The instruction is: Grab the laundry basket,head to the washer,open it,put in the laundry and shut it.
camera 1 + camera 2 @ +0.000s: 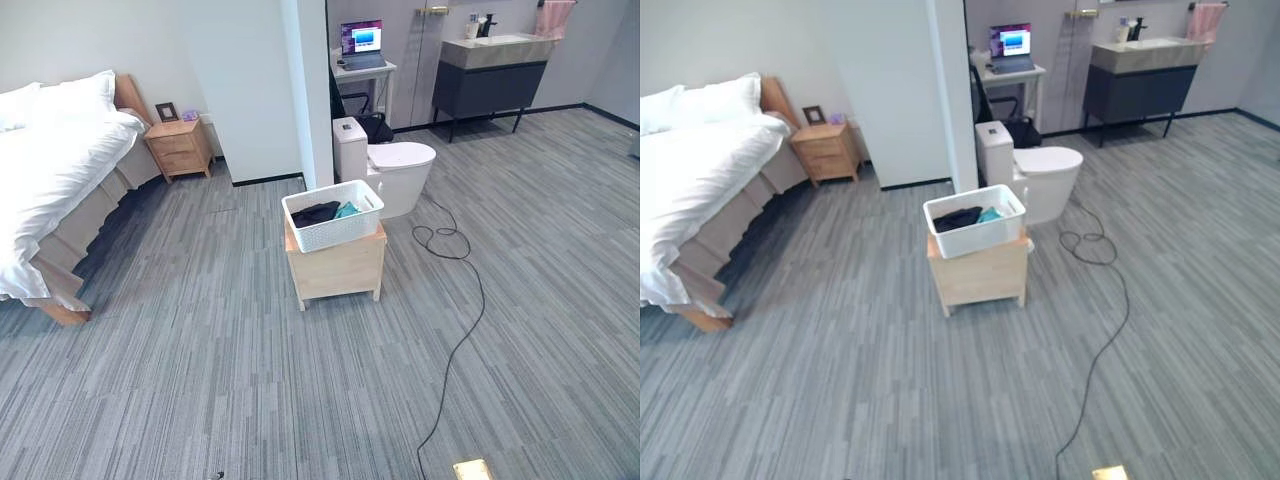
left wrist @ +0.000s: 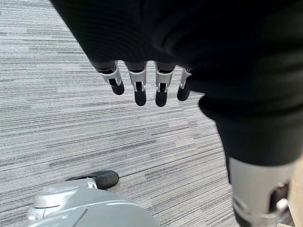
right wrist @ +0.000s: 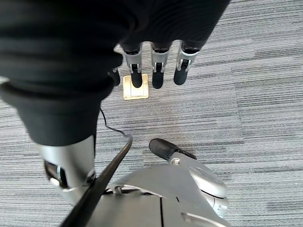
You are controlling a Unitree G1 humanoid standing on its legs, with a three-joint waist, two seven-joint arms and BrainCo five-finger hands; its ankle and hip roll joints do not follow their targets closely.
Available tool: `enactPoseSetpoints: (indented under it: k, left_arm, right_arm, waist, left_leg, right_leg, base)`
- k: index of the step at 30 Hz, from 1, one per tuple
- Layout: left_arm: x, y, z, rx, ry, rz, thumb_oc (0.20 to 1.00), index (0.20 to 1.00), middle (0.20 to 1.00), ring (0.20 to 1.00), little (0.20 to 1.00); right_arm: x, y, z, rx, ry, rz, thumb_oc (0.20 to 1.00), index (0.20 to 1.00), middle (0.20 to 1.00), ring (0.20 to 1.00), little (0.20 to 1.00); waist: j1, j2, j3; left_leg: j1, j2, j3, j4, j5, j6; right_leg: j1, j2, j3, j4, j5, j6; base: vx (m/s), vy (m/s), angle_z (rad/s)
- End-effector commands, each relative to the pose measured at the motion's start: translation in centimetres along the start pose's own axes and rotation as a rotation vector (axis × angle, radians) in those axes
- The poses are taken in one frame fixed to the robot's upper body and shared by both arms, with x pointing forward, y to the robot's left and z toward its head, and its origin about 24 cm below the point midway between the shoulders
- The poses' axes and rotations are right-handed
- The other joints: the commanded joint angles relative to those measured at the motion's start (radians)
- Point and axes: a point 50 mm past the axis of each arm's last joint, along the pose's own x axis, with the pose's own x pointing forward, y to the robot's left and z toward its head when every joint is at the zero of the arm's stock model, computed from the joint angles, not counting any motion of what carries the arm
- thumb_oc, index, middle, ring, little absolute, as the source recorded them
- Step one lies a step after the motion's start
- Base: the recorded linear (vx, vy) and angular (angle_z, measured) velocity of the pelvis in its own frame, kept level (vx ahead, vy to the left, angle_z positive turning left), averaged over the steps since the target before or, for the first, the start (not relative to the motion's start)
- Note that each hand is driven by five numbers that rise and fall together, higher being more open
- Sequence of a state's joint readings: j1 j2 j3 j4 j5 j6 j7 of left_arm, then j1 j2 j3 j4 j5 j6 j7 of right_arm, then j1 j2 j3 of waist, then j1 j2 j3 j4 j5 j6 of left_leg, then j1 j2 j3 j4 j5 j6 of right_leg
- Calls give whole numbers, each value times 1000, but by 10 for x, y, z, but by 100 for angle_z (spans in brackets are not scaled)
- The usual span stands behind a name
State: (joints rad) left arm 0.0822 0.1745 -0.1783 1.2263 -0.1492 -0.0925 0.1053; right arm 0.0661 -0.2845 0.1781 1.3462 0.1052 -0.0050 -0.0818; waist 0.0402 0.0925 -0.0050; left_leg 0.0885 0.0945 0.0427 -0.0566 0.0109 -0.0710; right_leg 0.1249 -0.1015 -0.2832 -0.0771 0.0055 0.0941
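A white laundry basket (image 1: pixel 335 217) with dark and teal clothes inside stands on a low wooden stool (image 1: pixel 338 266) in the middle of the room, some way ahead of me. My left hand (image 2: pixel 142 82) hangs over the grey carpet with its fingers relaxed and nothing in it. In the right wrist view my right hand (image 3: pixel 156 68) hangs the same way above the carpet, fingers straight and holding nothing.
A bed (image 1: pixel 55 170) with white covers and a wooden nightstand (image 1: pixel 180 148) are at the left. Behind the basket stand a white toilet (image 1: pixel 395 170), a white partition wall (image 1: pixel 265 90), a small table with a laptop (image 1: pixel 362 45) and a dark vanity (image 1: pixel 490 75). A brass floor socket (image 1: pixel 472 469) lies near me.
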Motion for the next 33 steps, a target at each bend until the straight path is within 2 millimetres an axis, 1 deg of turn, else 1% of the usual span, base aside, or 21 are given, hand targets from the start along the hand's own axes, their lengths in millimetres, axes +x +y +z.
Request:
enactPoseSetpoints:
  k: [1,10,21,23,26,29,30,31,32,33]
  left_arm:
    - [4,17,17,-1,-58,50,1000,1000,1000,1000,1000]
    - [4,22,17,-30,-57,76,1000,1000,1000,1000,1000]
    - [4,18,16,-40,-50,63,1000,1000,1000,1000,1000]
    - [4,17,21,-32,-66,58,1000,1000,1000,1000,1000]
    - [4,16,22,-27,-68,52,1000,1000,1000,1000,1000]
    - [5,15,23,-28,-65,45,1000,1000,1000,1000,1000]
    - [5,13,23,-16,-61,36,1000,1000,1000,1000,1000]
    - [6,12,27,-12,-66,31,1000,1000,1000,1000,1000]
    - [6,12,27,-12,-66,31,1000,1000,1000,1000,1000]
    - [6,12,28,-14,-69,29,1000,1000,1000,1000,1000]
  right_arm:
    - [1,11,10,-10,-12,28,1000,1000,1000,1000,1000]
    - [0,11,9,-3,-10,25,1000,1000,1000,1000,1000]
    - [1,4,8,42,4,2,1000,1000,1000,1000,1000]
    - [1,3,8,50,7,-1,1000,1000,1000,1000,1000]
    - [1,2,6,58,13,-1,1000,1000,1000,1000,1000]
    - [1,0,5,82,20,-7,1000,1000,1000,1000,1000]
    - [1,-2,5,84,26,-12,1000,1000,1000,1000,1000]
    - [1,-5,6,96,24,-21,1000,1000,1000,1000,1000]
    - [1,-5,6,96,24,-21,1000,1000,1000,1000,1000]
    - [1,-6,6,103,26,-24,1000,1000,1000,1000,1000]
  waist:
    - [11,-83,22]
    - [9,-84,23]
    - [4,-80,24]
    - [3,-77,28]
    - [-1,-75,28]
    - [-5,-70,30]
    - [-10,-69,38]
    - [-16,-68,51]
    - [-16,-68,51]
    - [-18,-68,61]
  left_leg:
    - [14,-6,-22,-31,-32,-15]
    - [15,-1,-21,-31,-30,-18]
    - [14,8,-15,-31,-27,-24]
    - [5,13,-21,-29,-20,-27]
    - [-1,17,-24,-26,-19,-29]
    - [0,24,-28,-15,-21,-32]
    - [-9,35,-30,19,-30,-38]
    - [-37,51,-35,80,-39,-50]
    - [-37,51,-36,80,-40,-50]
    - [-51,57,-37,119,-44,-56]
  right_leg:
    - [-18,-72,2,-10,6,33]
    - [-17,-69,5,-10,4,32]
    - [-20,-59,10,-10,-3,30]
    - [-27,-52,15,-10,-7,24]
    - [-30,-45,20,-10,-11,20]
    - [-23,-32,31,-10,-21,9]
    - [-17,-21,34,-8,-30,-3]
    - [-22,-8,35,17,-50,-20]
    - [-22,-8,35,17,-50,-20]
    - [-24,3,36,38,-69,-34]
  base:
    - [0,0,0]
    - [0,0,0]
    - [3,-5,-1]
    - [2,-30,-5]
    - [22,-34,1]
    - [39,-67,1]
    - [50,-159,-1]
    - [38,-138,1]
    - [24,-121,8]
    - [26,-86,10]
